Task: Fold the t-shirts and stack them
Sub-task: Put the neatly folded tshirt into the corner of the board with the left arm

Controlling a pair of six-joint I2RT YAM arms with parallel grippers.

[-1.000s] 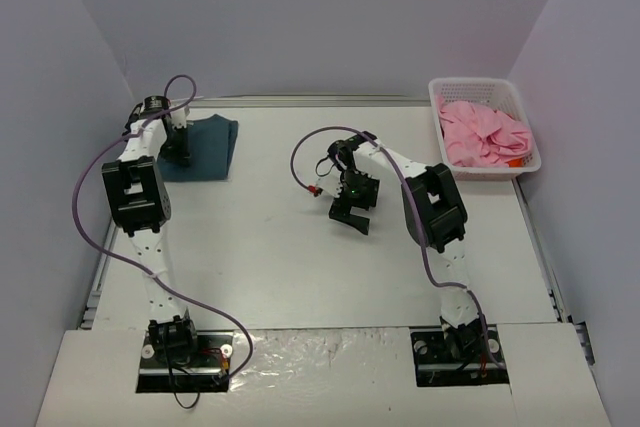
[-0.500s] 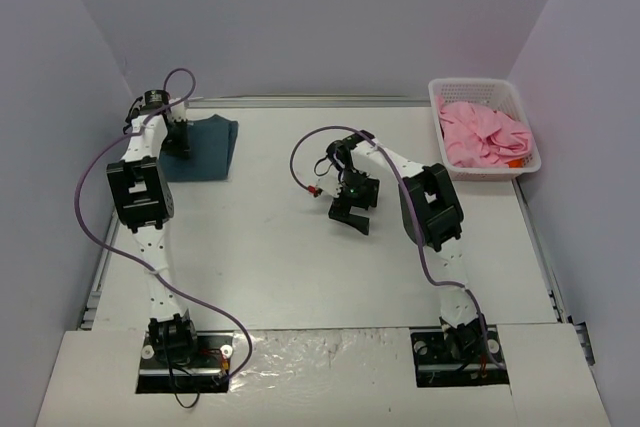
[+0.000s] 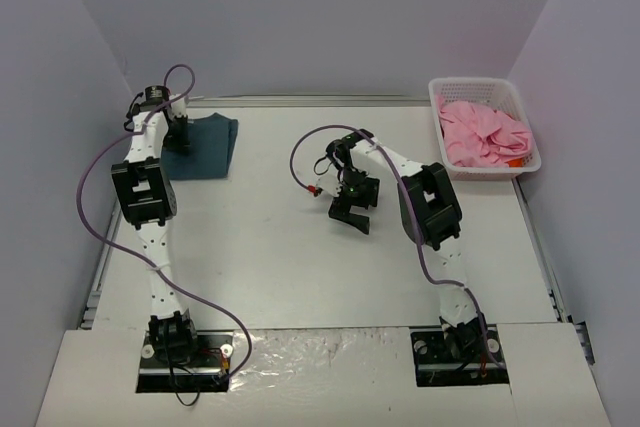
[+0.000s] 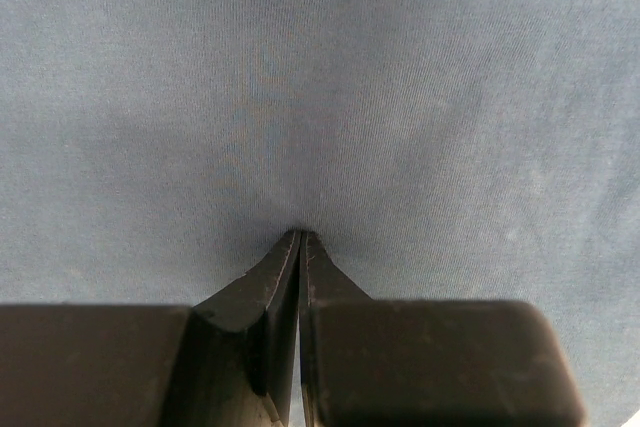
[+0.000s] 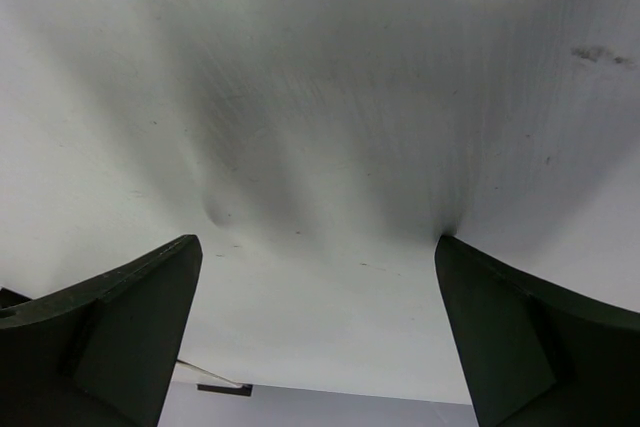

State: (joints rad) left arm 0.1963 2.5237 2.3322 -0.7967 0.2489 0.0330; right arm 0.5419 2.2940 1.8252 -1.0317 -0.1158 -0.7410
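The white basket [image 3: 527, 117] sits in the far right corner of the table [image 3: 270, 257]. The pink t-shirt [image 3: 485, 135] is bunched up inside it and fills most of it. A small orange thing [image 3: 514, 160] peeks out by the near side of the basket.

The blue t-shirt [image 3: 207, 147] lies folded flat in the far left corner, well apart from the basket. The left arm reaches over it and hides its left edge from above. A purple cable [image 3: 84, 187] loops out beside that arm. Another one [image 3: 296, 154] curls by the right arm.

The left gripper [image 3: 180, 134] has its fingers [image 4: 262, 287] pressed tight together, with the tips right on the blue cloth. A soft crease runs away from the tips. I cannot tell if any cloth is caught between them.

The right gripper [image 3: 350, 215] hangs over the bare middle of the table with its fingers [image 5: 120, 317] wide apart and holds nothing.

The table is white with a few small dark marks. A shiny crinkled sheet [image 3: 330, 347] lies between the two arm bases. Plain pale walls [image 3: 320, 17] stand on three sides.
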